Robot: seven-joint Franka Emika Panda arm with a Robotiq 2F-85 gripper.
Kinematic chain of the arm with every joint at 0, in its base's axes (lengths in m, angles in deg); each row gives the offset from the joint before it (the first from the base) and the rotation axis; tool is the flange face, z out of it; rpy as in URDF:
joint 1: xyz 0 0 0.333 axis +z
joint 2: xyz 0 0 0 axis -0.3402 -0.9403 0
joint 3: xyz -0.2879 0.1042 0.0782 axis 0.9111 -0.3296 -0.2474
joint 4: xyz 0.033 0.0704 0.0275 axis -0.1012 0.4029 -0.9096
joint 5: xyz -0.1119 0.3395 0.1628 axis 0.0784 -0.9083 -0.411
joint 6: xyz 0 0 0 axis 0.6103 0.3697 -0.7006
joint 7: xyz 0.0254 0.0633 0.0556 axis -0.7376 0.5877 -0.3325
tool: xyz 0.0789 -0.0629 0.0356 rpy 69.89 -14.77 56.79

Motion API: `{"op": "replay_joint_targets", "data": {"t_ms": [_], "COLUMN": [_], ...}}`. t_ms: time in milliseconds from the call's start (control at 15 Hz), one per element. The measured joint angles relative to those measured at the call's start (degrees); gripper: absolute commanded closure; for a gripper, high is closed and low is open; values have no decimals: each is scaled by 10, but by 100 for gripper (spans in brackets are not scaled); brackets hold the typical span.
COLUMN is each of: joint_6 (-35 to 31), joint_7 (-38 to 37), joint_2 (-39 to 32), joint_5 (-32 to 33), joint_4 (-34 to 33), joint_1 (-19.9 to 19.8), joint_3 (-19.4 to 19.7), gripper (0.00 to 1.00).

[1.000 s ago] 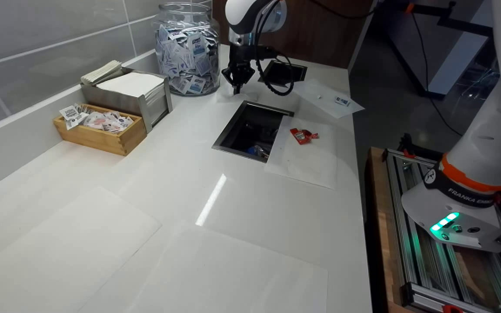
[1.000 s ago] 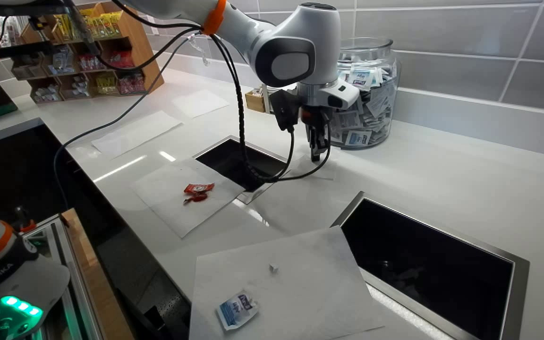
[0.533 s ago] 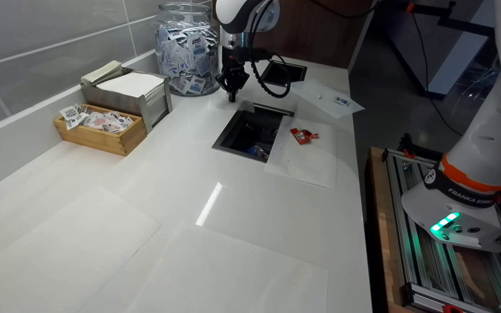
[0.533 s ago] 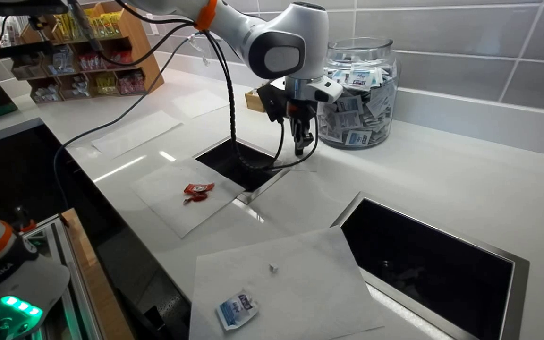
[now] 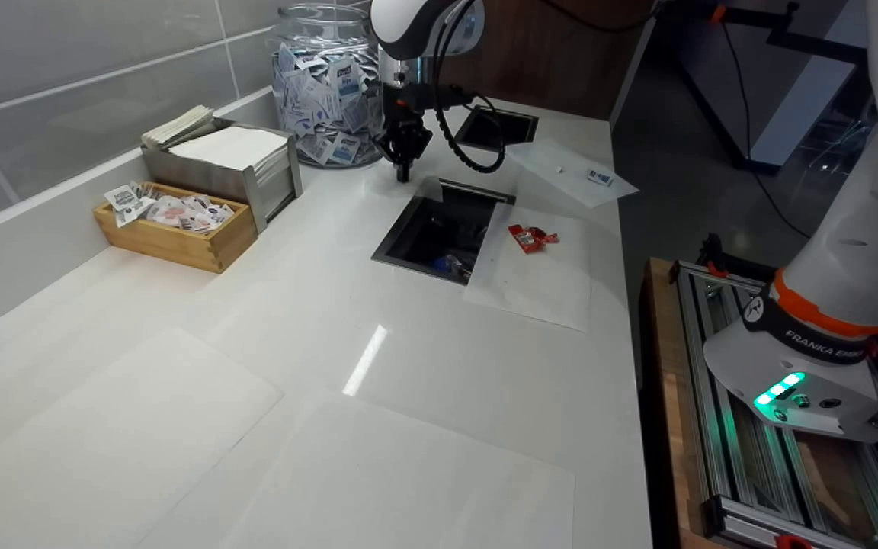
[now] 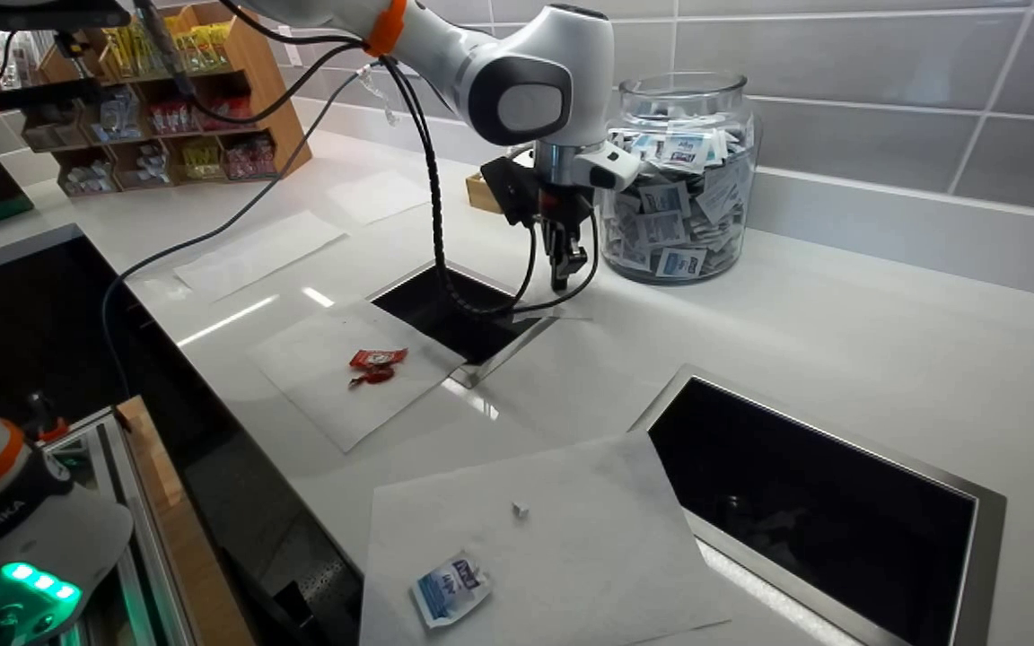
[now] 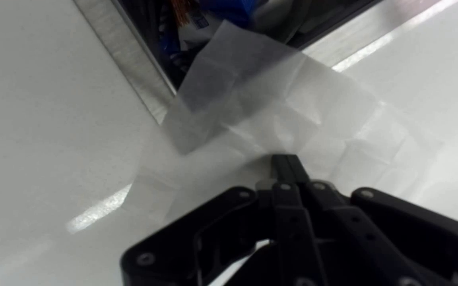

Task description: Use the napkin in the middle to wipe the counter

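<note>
The claw (image 7: 286, 158) is closed, its two fingertips (image 7: 280, 167) side by side, their ends set against the napkin (image 7: 276, 113). Whether a fold is pinched between them or the paper is only pressed from above is hidden. The napkin spreads creased around the tips, mostly on the glossy counter (image 7: 54, 139), with one corner lapping over the metal edge of a sunken bin (image 7: 129, 51), above some litter (image 7: 203, 33).

The dark of the bin shows through, so the napkin is probably thin: almost weightless, limp and quick to tear. It should slide easily on so smooth a top. The best hold is likely near its middle, on a gathered fold, with light downward pressure; a loose corner would leave the rest trailing. The overhanging flap could snag on the metal edge, so bare counter looks the safer path.

Near the claw stands a glass jar (image 6: 696, 103) of wipe packets (image 6: 687, 202). Beside the bin lies a paper sheet (image 5: 538, 293) bearing a red wrapper (image 5: 534, 239). Farther out, spare napkins (image 5: 233, 146) fill a metal holder (image 5: 199, 175).
</note>
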Motion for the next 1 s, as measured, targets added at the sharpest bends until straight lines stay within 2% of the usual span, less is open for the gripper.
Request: {"op": "replay_joint_targets", "data": {"t_ms": [200, 467, 733, 1000], "joint_6": [-12, -31, -40, -8], "joint_7": [-2, -2, -3, -10], "joint_2": [0, 0, -1, 0], "joint_5": [0, -4, -8, -7], "joint_4": [-1, -1, -1, 10], "joint_1": [-12, -52, -86, -84], "joint_3": [24, 51, 58, 57], "gripper": [100, 100, 100, 100]}}
